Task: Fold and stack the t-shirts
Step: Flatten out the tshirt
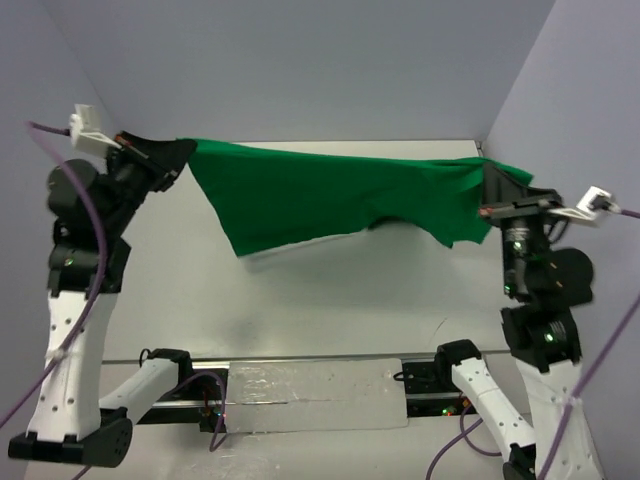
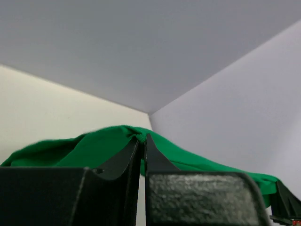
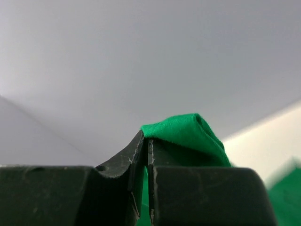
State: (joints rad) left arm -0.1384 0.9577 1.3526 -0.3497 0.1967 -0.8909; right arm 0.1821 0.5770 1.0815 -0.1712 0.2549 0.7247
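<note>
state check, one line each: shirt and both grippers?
t-shirt: unfolded, stretched out between the two grippers, lower edge hanging loose.
left gripper: shut, pinching the t-shirt's left end.
right gripper: shut, pinching the t-shirt's right end.

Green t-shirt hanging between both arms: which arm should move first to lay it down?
Probably left. Jaws of the left arm and right arm both pinch the green t-shirt, but its longer drape hangs toward the left, so lowering there should spread cloth on the table.
</note>
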